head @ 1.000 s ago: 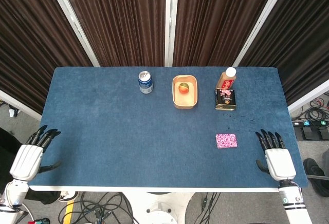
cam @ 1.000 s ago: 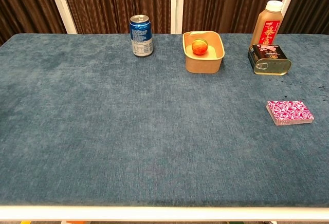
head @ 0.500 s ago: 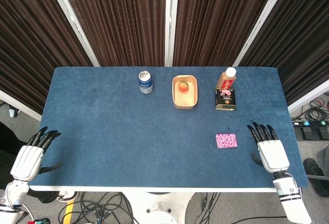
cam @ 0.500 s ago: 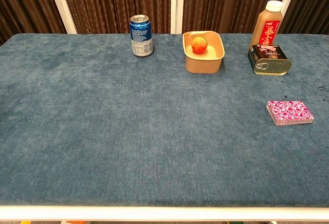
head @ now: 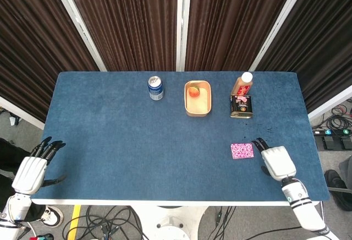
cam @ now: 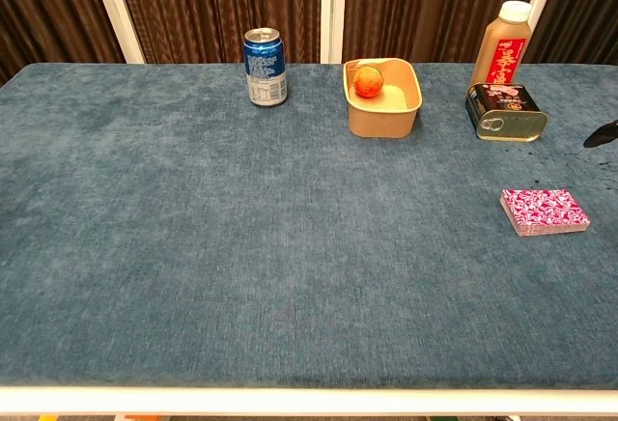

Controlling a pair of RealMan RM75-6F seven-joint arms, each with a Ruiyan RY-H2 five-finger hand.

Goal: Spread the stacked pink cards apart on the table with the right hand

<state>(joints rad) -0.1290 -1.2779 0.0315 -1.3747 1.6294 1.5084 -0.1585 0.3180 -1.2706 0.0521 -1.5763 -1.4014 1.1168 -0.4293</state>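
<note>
The cards (head: 242, 151) sat stacked on the table (head: 137, 141), and the right hand (head: 273, 159) hovered just right of them, empty, fingers apart.

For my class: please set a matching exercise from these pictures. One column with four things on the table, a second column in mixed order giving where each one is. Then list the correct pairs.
Things
1. blue can
2. peach
3. pink cards
4. black tin

Places
A. stacked on the cloth, just left of the right hand
B. in front of the brown bottle
C. inside the beige tub
D. upright, left of the beige tub

Pairs: 1-D, 2-C, 3-A, 4-B
</note>
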